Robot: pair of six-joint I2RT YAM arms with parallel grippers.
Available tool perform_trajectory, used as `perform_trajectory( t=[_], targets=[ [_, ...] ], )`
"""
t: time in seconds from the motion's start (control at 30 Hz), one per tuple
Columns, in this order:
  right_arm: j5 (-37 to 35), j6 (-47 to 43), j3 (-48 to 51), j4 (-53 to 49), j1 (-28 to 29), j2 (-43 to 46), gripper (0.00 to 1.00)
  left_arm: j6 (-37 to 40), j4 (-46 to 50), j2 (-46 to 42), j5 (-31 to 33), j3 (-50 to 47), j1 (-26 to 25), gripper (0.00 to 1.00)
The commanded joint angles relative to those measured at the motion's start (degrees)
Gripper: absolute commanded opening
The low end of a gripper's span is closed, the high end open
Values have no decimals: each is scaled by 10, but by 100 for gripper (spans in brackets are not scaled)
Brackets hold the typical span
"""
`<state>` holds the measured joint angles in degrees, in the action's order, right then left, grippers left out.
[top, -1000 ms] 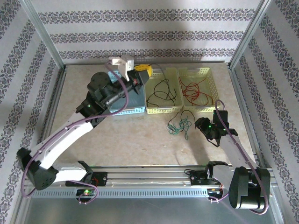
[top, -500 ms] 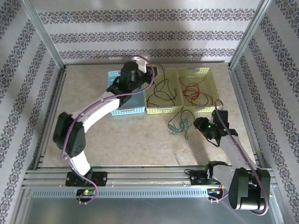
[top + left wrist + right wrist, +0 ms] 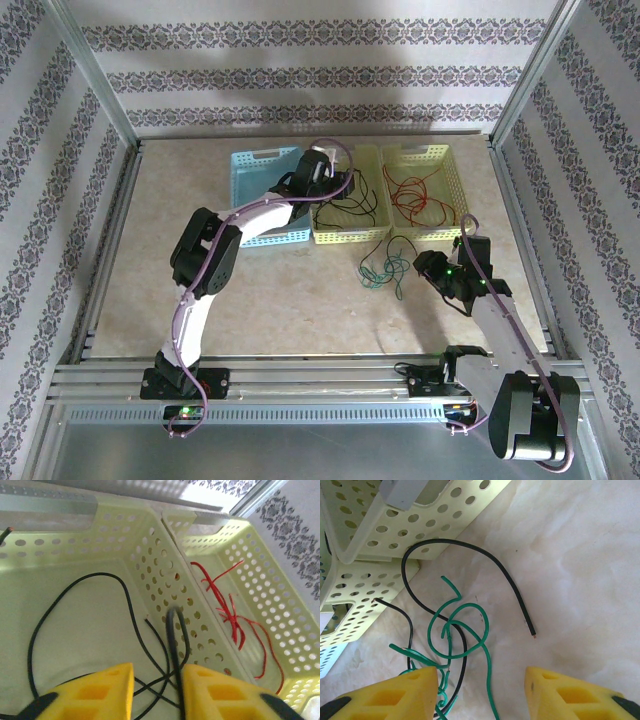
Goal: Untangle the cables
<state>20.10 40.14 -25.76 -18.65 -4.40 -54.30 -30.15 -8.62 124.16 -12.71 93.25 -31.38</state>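
Note:
Black cable lies looped in the middle yellow basket, and my left gripper hangs over it. In the left wrist view that gripper is open, with black cable strands crossing between its yellow fingers; one blurred strand rises beside the right finger. Red cable lies in the right yellow basket. On the table, green cable is tangled with another black strand. My right gripper stands open just above that tangle, green cable and black cable in front of it.
A blue basket stands left of the two yellow ones along the back of the table. The perforated wall between the yellow baskets runs right beside my left fingers. Basket corners sit close to the tangle's far left.
My left arm has swung right from above the blue basket and come down into the middle yellow basket. The right arm has barely moved.

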Motion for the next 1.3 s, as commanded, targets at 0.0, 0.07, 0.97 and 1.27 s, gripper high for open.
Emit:
perform_trajectory(
  t=[0.0,0.07,0.97,1.27],
  targets=[
    [11,-15,-3,-8,-3,5,49,-12,0,-4,5,39,5,51],
    [13,-16,-4,-6,1,2,49,-7,-2,-9,-2,56,4,64],
    [-1,-45,-64,17,106,-114,49,55,7,-188,44,-243,-160,85],
    [-61,-51,-95,-4,134,-196,23,32,-6,-193,67,-284,-173,85]
  ],
)
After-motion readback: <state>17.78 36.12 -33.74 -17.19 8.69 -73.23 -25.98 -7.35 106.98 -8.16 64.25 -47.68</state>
